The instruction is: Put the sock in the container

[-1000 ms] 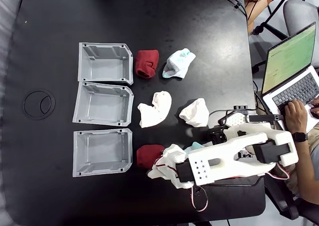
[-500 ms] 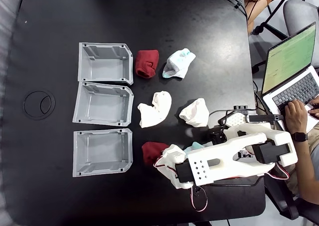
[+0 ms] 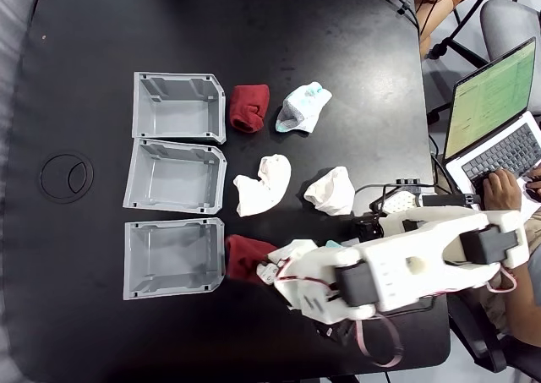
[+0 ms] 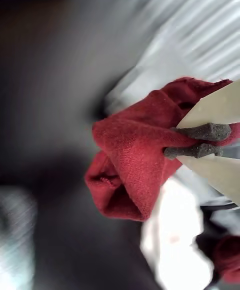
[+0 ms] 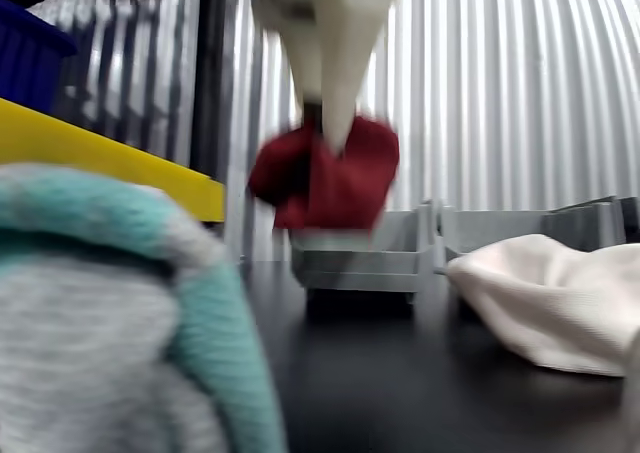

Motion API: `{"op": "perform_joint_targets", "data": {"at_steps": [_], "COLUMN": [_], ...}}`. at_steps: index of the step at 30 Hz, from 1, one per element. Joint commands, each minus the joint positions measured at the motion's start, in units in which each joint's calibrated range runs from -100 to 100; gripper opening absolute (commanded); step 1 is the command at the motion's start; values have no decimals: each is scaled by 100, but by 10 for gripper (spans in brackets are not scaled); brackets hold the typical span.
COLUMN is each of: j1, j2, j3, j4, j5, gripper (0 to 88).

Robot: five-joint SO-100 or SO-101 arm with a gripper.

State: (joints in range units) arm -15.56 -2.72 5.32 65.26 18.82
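The gripper (image 4: pixel 192 142) pinches the dark red sock (image 3: pixel 245 257) between its closed fingertips, lifted clear of the black table (image 3: pixel 338 53) — the nearest grey container (image 3: pixel 173 259) sits just to the left in the fixed view, open and waiting.

No legible text or labels

From my fixed view the arm (image 3: pixel 406 273) covers the sock's (image 3: pixel 245 256) right end. My wrist view smears everything behind it, and the picture's right edge crops the tool (image 4: pixel 197 141).
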Motion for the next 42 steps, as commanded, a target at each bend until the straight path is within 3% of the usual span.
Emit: {"op": "perform_joint_targets", "data": {"at_steps": [1, 19, 32, 34, 39, 42], "j1": [198, 615, 560, 560, 599, 607], "j2": [-376, 3003, 4216, 4216, 4208, 4199], "j3": [-847, -5410, -6149, -6149, -6149, -6158], "j4": [15, -53, -36, 6, 220, 399], "j5": [-36, -277, -277, -277, -242, -237], "gripper": [13, 13, 19, 64, 281, 340]}}
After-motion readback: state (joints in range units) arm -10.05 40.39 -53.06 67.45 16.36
